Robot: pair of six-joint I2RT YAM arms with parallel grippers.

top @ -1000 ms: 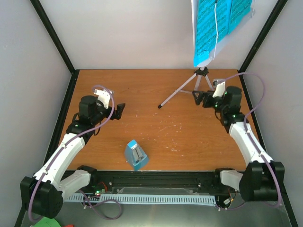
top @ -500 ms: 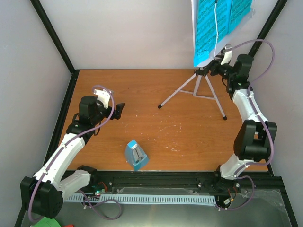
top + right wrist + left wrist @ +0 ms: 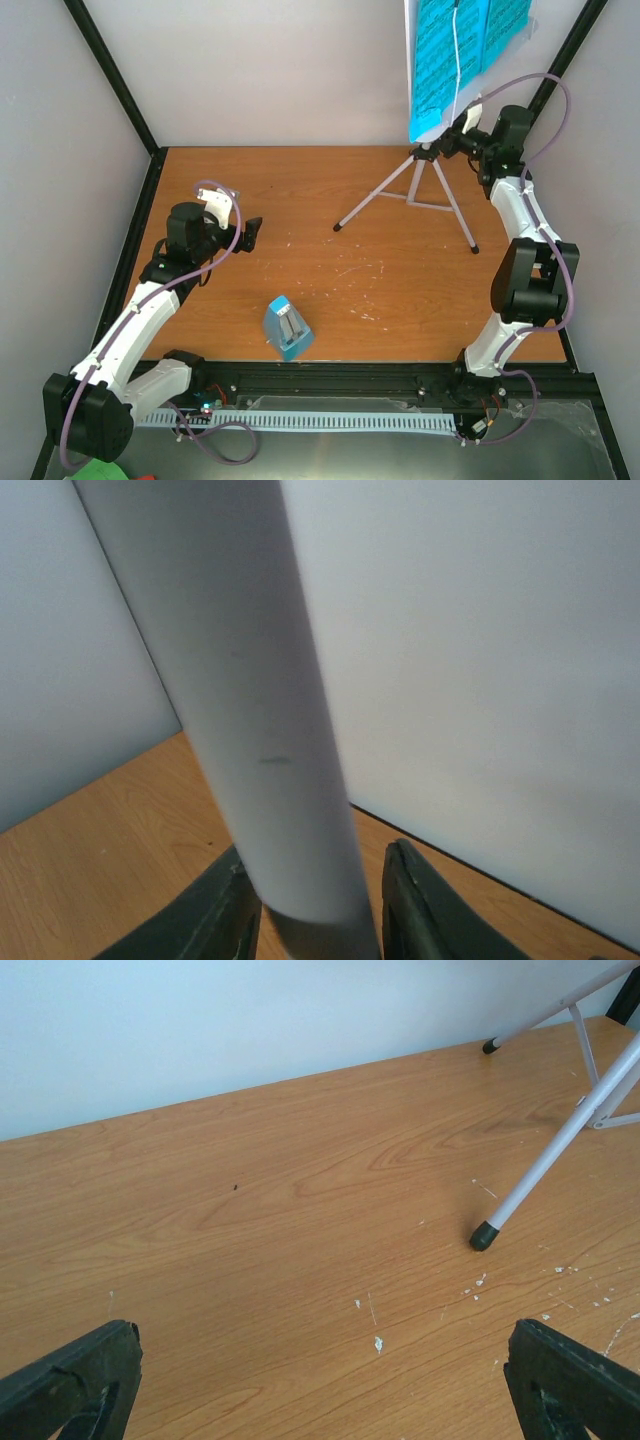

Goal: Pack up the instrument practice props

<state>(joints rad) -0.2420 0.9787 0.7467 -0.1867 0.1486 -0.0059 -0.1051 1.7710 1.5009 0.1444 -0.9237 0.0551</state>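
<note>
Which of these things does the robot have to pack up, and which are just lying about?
To pack:
metronome
blue sheet music
tripod music stand

Just lying about:
green object at the near left corner
white flecks on the table

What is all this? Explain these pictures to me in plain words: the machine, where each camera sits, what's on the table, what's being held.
Two robot arms are bolted at the near edge of a wooden table, and each ends in two fingers. The wide picture looks down from above and behind the arms. The other two pictures come from a camera on each wrist.

On the table are a small light-blue metronome and a grey music stand on tripod legs, with bright-blue sheet music on its desk.

The left fingers are spread wide over bare wood and hold nothing. The right fingers sit on either side of the stand's pole, just above the tripod. Whether they press it I cannot tell.
</note>
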